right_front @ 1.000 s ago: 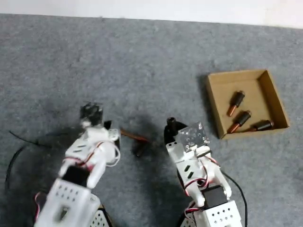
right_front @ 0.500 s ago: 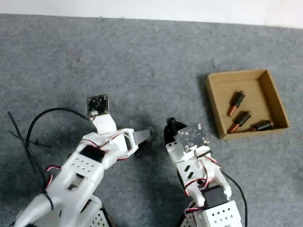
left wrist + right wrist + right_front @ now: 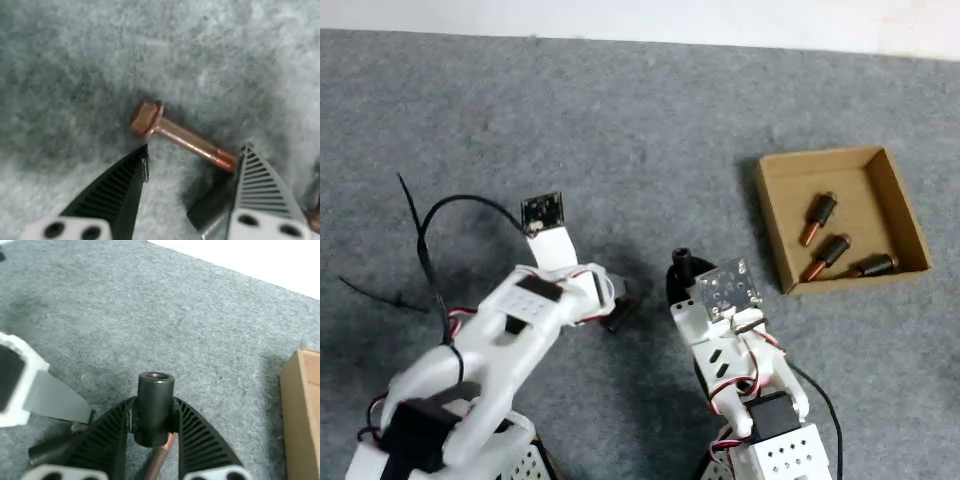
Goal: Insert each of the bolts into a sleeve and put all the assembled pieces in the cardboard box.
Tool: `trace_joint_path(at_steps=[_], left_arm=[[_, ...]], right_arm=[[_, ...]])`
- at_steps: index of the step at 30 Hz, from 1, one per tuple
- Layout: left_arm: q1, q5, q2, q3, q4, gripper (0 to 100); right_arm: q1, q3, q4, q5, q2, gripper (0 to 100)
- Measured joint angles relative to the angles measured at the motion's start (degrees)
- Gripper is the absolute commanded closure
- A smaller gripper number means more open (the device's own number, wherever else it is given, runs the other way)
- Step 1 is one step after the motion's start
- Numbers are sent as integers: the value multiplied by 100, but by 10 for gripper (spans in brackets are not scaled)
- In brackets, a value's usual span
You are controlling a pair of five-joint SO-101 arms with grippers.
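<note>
A copper bolt [image 3: 176,136] lies flat on the grey mat, right between the tips of my open left gripper [image 3: 196,149]. A loose black sleeve [image 3: 209,212] rests on the mat beside one finger. From above, the left gripper [image 3: 617,299] hangs over that spot, hiding the bolt, and the loose sleeve [image 3: 619,319] shows just under it. My right gripper [image 3: 153,404] is shut on a second black sleeve [image 3: 155,405], held upright with its bore up. In the high view that sleeve [image 3: 682,266] stands just right of the left gripper. The cardboard box [image 3: 767,215] is at the right.
Three bolt-and-sleeve pieces [image 3: 817,217] [image 3: 828,255] [image 3: 873,266] lie inside the box. Black cables [image 3: 420,235] loop off the left arm over the mat's left side. The box's corner [image 3: 302,410] shows in the right wrist view. Open mat stretches across the back.
The left arm has swung forward and to the right, coming over the bolt and loose sleeve and covering the bolt from above. The right arm has kept still with its sleeve.
</note>
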Motion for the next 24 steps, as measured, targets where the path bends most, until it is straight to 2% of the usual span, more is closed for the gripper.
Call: trace_joint_path(at_steps=[10,17,20,24], left_arm=[[-193,26,1073,-826,26,730],[-211,35,1301,-967,26,732],[-211,35,1301,-967,26,796],[-211,35,1301,-967,35,971]], right_arm=[[0,0,0,0,0,993],[0,0,0,0,0,993],[0,0,0,0,0,993],[0,0,0,0,0,993]])
